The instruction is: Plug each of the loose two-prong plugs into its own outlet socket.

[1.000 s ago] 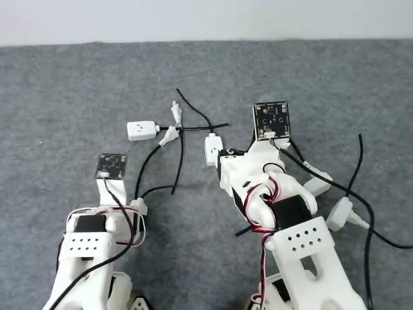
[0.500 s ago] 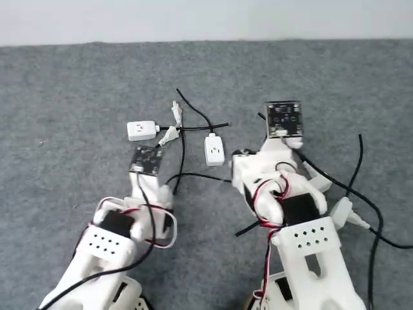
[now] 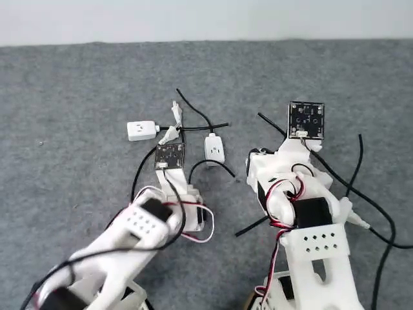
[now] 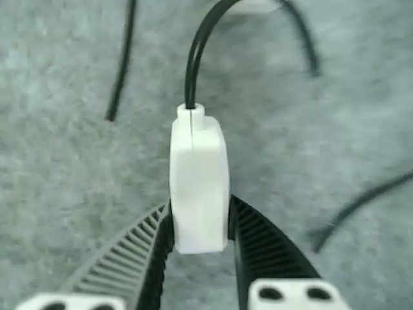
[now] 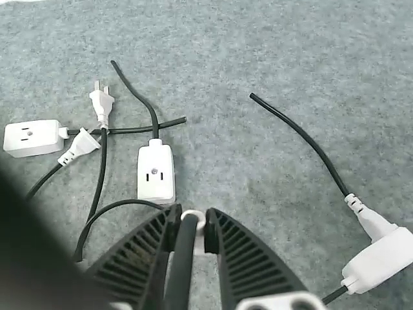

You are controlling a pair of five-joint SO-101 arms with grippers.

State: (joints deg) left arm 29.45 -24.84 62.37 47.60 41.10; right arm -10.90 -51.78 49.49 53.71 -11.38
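Overhead view, close wrist views, shared socket [image 3: 215, 149]

Grey mat [image 3: 64, 97], prob. felt: socket [image 3: 142, 130], 2nd socket [image 3: 215, 149], plug [image 3: 175, 111], 2nd plug [image 3: 169, 135], blk cords [image 5: 300, 134].

Two loose two-prong plugs [image 5: 101, 102] [image 5: 79, 147], two face-up outlet sockets [image 5: 29, 137] [image 5: 156, 172], three other white cable ends [image 5: 381, 253] [image 4: 199, 187] [image 5: 192, 218], and two robot arms [image 3: 142, 226] [image 3: 310, 219].

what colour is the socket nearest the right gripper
The socket is white; best in right wrist view.
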